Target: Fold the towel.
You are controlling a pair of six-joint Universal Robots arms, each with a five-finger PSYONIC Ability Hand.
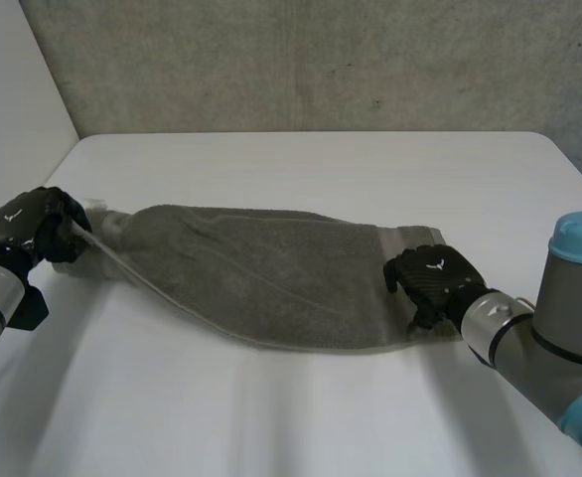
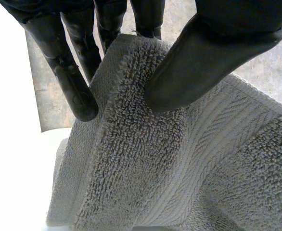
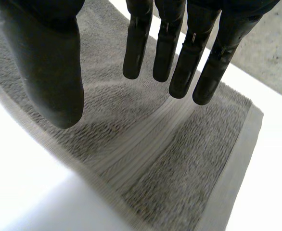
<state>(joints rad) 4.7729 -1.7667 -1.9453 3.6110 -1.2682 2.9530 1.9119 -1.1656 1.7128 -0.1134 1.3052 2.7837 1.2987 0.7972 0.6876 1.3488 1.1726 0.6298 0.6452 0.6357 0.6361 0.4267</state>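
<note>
A grey towel (image 1: 271, 278) lies stretched across the middle of the white table (image 1: 311, 159), folded lengthwise. My left hand (image 1: 41, 225) grips its left end; in the left wrist view the thumb (image 2: 203, 57) presses the terry cloth (image 2: 170, 159) against the fingers (image 2: 69, 77). My right hand (image 1: 435, 283) is over the towel's right end. In the right wrist view its fingers (image 3: 179, 53) and thumb (image 3: 49, 67) hang straight above the towel (image 3: 170, 159), apart from it, with nothing between them.
A grey wall (image 1: 321, 60) stands behind the table's far edge. Bare tabletop (image 1: 271, 417) lies in front of the towel, and more beyond it.
</note>
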